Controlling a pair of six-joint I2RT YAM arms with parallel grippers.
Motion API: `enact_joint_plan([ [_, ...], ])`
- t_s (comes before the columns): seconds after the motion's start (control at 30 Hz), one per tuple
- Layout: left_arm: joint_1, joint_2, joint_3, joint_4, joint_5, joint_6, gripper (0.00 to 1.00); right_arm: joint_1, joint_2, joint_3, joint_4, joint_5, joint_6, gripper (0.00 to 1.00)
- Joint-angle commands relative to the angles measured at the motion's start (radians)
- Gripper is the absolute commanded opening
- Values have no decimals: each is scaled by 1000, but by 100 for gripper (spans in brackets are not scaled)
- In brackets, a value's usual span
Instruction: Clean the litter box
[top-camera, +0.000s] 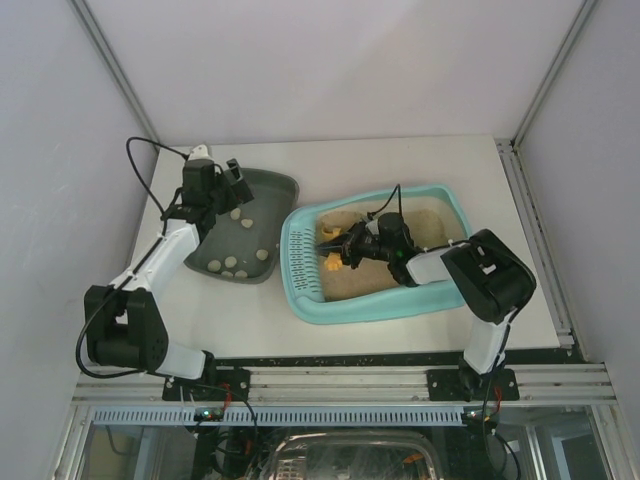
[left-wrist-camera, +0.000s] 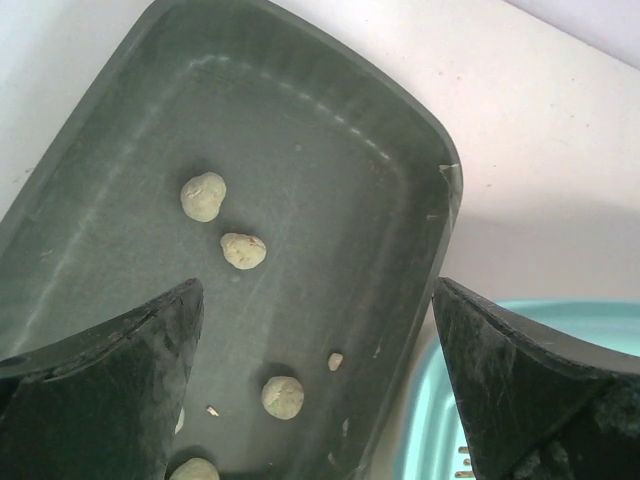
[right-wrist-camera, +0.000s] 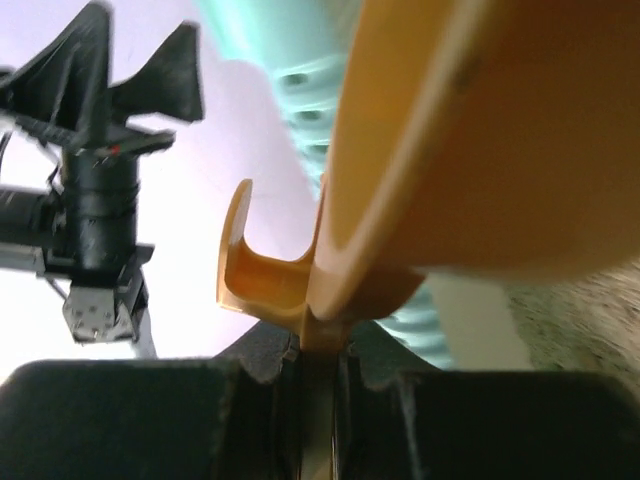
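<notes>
Overhead, the turquoise litter box (top-camera: 375, 308) lies right of centre on the white surface (top-camera: 400, 165), its slotted grate (top-camera: 303, 262) at the left end and beige litter (top-camera: 430, 215) filling the rest. The right fingers (top-camera: 352, 249) reach into the box near the grate and are clamped tight on a yellow-orange scoop (top-camera: 333, 263). Just left of the box, and set at an angle to it, sits a smaller dark tray (top-camera: 270, 185) holding several pale, rounded lumps (top-camera: 240, 222). The left fingers (top-camera: 236, 182) hang over that tray's far part, spread wide with nothing between them.

From the left wrist, the two black fingers frame the dark tray's inside, far apart and empty. Four or five pale lumps and a few small crumbs lie scattered on the tray's floor. A turquoise corner of the litter box, with a couple of grate slots, shows at the lower right, just beside the tray's rim.

From the right wrist, the scoop fills most of the picture, blurred by closeness, its handle pinched between the closed fingers at the bottom. Behind it are grate slots, a patch of litter at the right, and the left arm (right-wrist-camera: 100, 200) with its fingers apart.
</notes>
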Motion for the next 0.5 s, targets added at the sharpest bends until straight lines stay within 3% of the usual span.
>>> enact_joint_plan([
  [0.0, 7, -3, -14, 19, -32, 75, 100, -4, 127, -44, 415, -78, -56, 0],
  [0.13, 8, -12, -14, 5, -22, 98, 100, -1, 101, -78, 369, -103, -145, 0],
  [0.47, 6, -32, -48, 7, -14, 108, 100, -28, -89, -141, 62, -145, -337, 0],
])
